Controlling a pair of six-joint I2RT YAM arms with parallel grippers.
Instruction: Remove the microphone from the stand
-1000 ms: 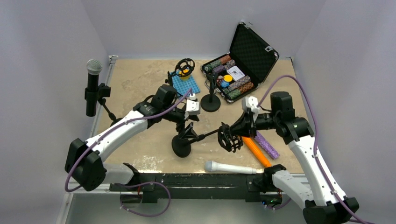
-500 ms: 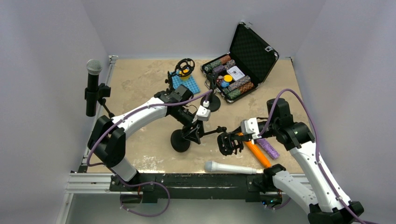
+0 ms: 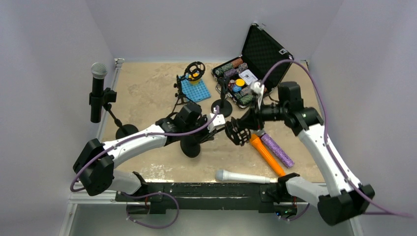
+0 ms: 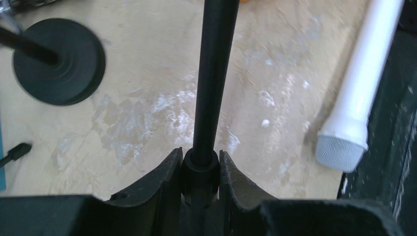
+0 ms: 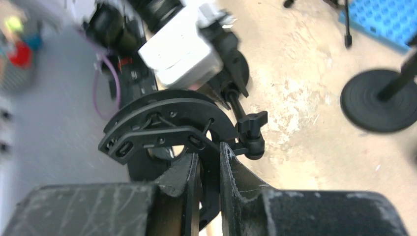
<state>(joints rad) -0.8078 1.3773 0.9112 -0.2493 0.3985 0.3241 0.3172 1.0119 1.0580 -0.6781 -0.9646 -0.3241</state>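
L gripper (image 4: 199, 158) clamped narrow on stand pole (image 4: 214, 73), R gripper (image 5: 209, 155) pinching shock-mount ring (image 5: 162, 101); white mic (image 4: 364, 88) lies loose on table, right of L fingers (image 4: 236, 187); prob. light, rigid, slick barrel; grab mid-body, not mesh head.

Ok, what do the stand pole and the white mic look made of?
Stand pole: smooth matte black with a faint sheen, probably painted metal tube, possibly plastic. White microphone: smooth satin white body, plastic or painted metal; its head is a fine woven mesh, likely metal.
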